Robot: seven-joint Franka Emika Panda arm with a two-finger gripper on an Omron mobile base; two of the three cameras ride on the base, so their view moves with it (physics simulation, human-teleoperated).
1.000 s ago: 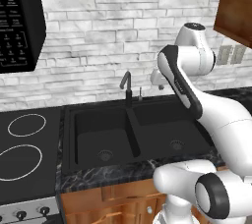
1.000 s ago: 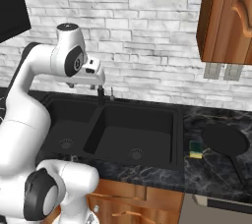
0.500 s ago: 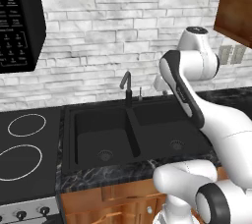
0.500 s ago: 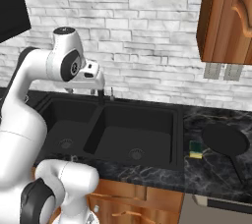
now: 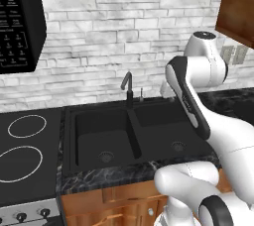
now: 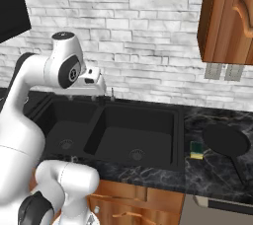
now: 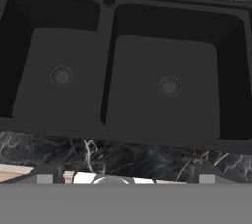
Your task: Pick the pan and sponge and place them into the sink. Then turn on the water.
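The gripper (image 7: 125, 178) hangs wide open and empty above the sink (image 7: 106, 19), pan (image 6: 226, 139) and sponge (image 6: 196, 150) on the surface (image 6: 217, 169).

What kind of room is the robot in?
It looks like a kitchen: there's a black double sink with a faucet, a stovetop beside it, and a pan on the counter.

A kitchen: black double sink (image 6: 123, 130), stovetop (image 5: 25, 155), wooden cabinets (image 6: 225, 17), brick backsplash (image 6: 143, 36).
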